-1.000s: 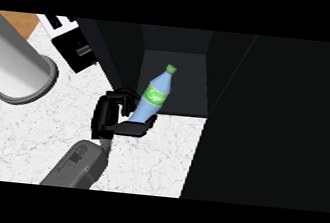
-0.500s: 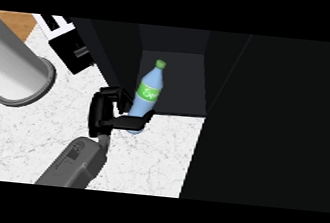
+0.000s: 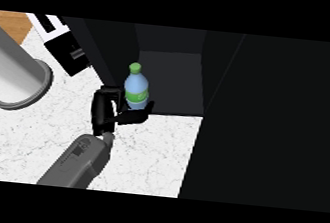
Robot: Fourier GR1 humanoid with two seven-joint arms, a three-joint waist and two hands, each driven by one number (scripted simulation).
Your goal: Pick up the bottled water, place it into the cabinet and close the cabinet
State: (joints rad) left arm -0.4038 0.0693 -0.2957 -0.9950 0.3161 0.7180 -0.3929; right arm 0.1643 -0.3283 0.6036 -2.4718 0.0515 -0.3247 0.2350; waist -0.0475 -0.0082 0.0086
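So the left hand (image 3: 107, 110) is grasping the bottled water (image 3: 137, 88), black fingers curled round its lower half from the left and near side, with the grey forearm coming up from the near-left edge. The bottle's upright, green cap on top and a green label round the middle, sitting right at the near-left corner of the open cabinet (image 3: 175, 82), just over the front lip. Can't tell if its base is actually resting on the cabinet floor, the fingers hide it. A big dark panel (image 3: 271, 123) fills everything to the right. Left of the hand is white marble counter (image 3: 24, 140), then a fat grey cylinder (image 3: 8, 73) and a black box (image 3: 71, 54) further back.
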